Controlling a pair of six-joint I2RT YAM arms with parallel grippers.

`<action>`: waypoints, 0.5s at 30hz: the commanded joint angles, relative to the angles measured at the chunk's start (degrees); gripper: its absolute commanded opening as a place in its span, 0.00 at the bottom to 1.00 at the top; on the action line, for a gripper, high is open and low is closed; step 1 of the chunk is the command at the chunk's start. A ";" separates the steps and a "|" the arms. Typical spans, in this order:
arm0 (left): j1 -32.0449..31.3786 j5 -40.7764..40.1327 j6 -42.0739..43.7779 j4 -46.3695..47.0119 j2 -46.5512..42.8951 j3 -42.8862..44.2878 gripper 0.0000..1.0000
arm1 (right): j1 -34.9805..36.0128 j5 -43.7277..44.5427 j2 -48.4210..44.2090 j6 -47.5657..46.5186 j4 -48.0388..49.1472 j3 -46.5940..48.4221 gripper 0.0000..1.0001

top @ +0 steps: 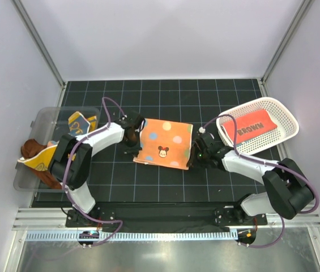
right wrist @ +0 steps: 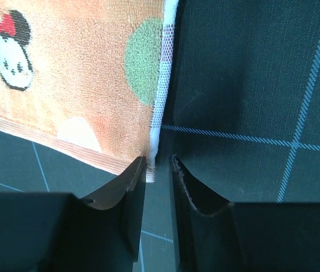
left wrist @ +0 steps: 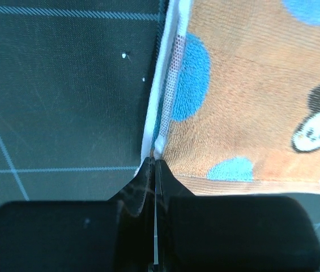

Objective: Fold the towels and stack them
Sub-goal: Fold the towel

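Observation:
An orange polka-dot towel with a cartoon face lies flat in the middle of the dark grid mat. My left gripper sits at its near left corner. In the left wrist view the left gripper is shut on the white hem of this towel. My right gripper is at the near right corner. Its jaws stand slightly open, with the towel's white corner tab in the gap against the left finger. A red-orange towel with brown lettering lies folded in the basket.
The white perforated basket stands at the right. A clear plastic bin at the left holds a blue and yellow cloth, a rust-brown cloth and a yellow one. White walls enclose the mat.

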 commanded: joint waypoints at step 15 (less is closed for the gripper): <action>-0.23 -0.55 -0.91 -3.73 -2.47 3.03 0.00 | -0.38 -1.62 0.27 2.25 2.80 0.57 0.06</action>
